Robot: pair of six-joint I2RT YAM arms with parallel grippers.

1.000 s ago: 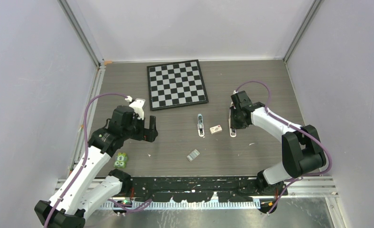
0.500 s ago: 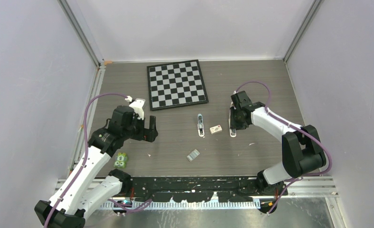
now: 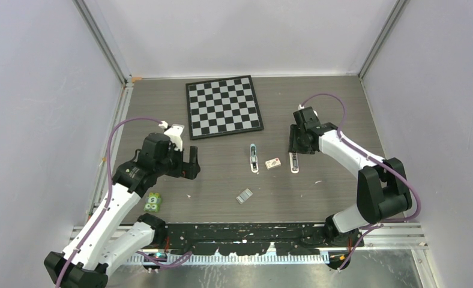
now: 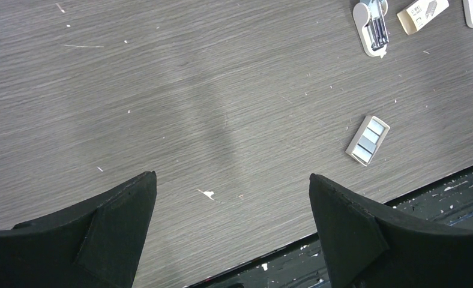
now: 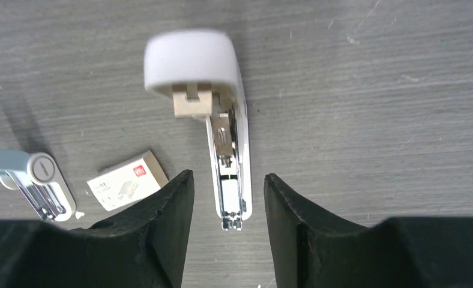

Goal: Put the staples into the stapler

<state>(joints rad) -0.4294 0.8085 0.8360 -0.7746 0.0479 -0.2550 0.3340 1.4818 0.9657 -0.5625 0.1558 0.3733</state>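
right gripper (image 5: 227, 177) drew back, fingers part-open, empty | stapler (image 5: 229, 150) lay released below them, lid up | left gripper (image 4: 231, 180) wide, empty | staples (image 4: 367, 140) awaited pickup

Robot lab cell: white panel walls (image 3: 240, 36), aluminium frame rails (image 3: 102, 42), grey wood-grain table (image 3: 330, 198)

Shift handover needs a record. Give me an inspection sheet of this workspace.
Surface: grey wood-grain table, small white scraps.
Job's things: stapler lying opened, channel exposed; staples apart, nearer the bases, untouched.
Clutter: chessboard, small box, blue-and-white object, green pack.
Grippers: left tool open, empty; right tool open, straddling the stapler, gaps either side.
Cables: purple cable looped on each arm, clear of objects.
Surroundings: pale walls, metal frame posts.
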